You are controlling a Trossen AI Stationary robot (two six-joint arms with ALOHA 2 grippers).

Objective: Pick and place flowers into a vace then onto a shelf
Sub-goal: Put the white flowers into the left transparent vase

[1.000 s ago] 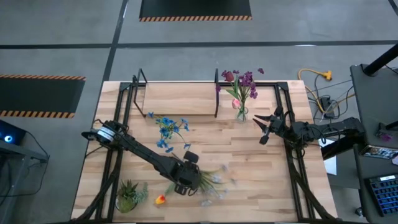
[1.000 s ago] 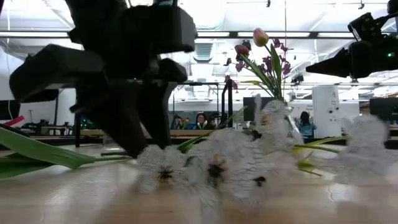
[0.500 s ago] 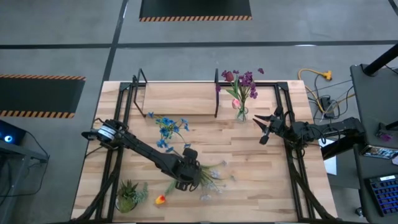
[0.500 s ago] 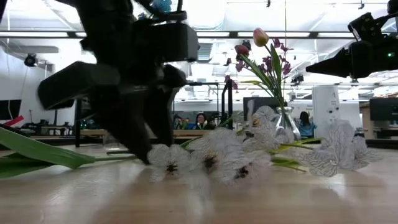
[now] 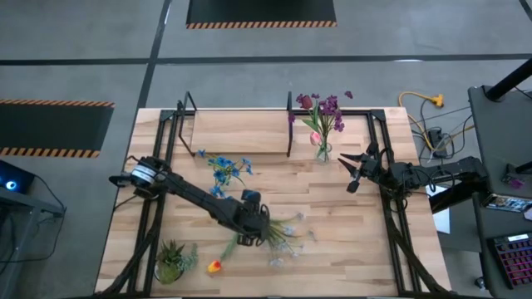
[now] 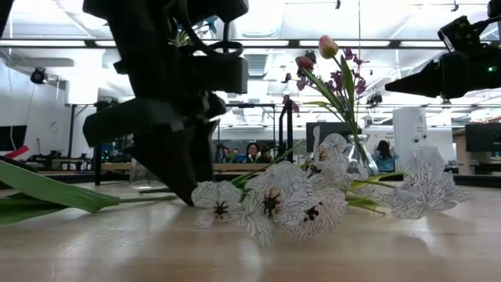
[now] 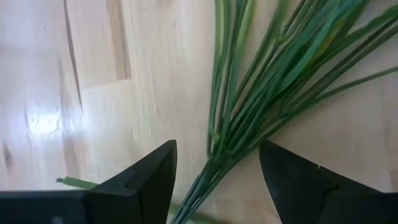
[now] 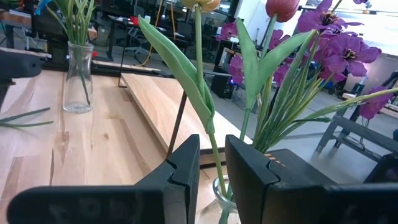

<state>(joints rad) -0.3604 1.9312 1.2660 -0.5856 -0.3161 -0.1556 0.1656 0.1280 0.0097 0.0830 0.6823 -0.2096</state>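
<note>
A bunch of white flowers [image 5: 284,237] lies flat on the wooden table [image 5: 349,249], its blooms [image 6: 274,205] toward the right edge. My left gripper [image 5: 254,234] is open and tipped down over the bunch's green stems [image 7: 242,106], one finger on each side of them and apart from them. Blue flowers [image 5: 223,173] stand in a glass vase [image 8: 78,78]. Purple and pink flowers [image 5: 322,112] stand in a second vase [image 5: 322,152] beside the shelf [image 5: 237,131]. My right gripper [image 5: 347,173] is nearly shut and empty just right of that vase.
A small spiky potted plant [image 5: 170,259] stands at the near left corner. An orange-yellow flower [image 5: 214,267] lies on the table beside it. Black frame bars [image 5: 391,224] run along the table's left and right sides. People show far off in the room behind the table.
My left gripper has moved a little toward the table's far edge and sunk slightly. The white flower bunch, blurred and shifting a second ago, has come to rest flat on the table.
</note>
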